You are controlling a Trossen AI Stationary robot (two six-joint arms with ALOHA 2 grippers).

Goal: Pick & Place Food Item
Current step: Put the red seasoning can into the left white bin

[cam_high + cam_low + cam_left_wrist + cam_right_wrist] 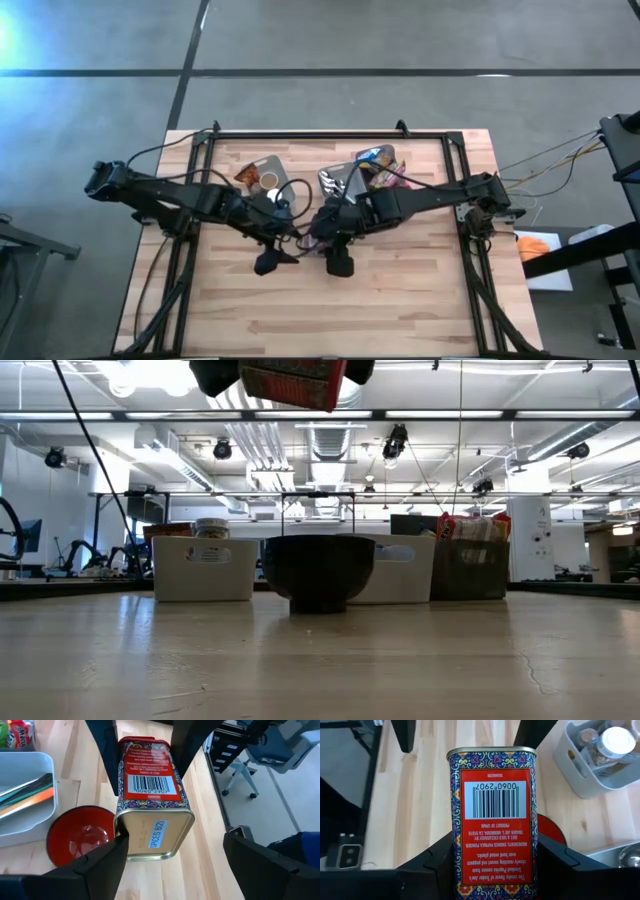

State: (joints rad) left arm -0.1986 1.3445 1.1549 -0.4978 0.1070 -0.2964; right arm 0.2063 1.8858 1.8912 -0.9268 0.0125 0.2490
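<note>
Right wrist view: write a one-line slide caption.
Right gripper holds a smoked paprika tin above the red bowl; left gripper open.

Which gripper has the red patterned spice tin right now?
The right gripper: its fingers clamp the red patterned spice tin on both sides. The left gripper is open, with one finger well clear of the tin.

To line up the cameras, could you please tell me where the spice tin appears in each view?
High view: hidden beneath the arms at centre.
Low view: spice tin at top centre.
Left wrist view: centre.
Right wrist view: centre.
Shared landmark: bowl under it.
</note>
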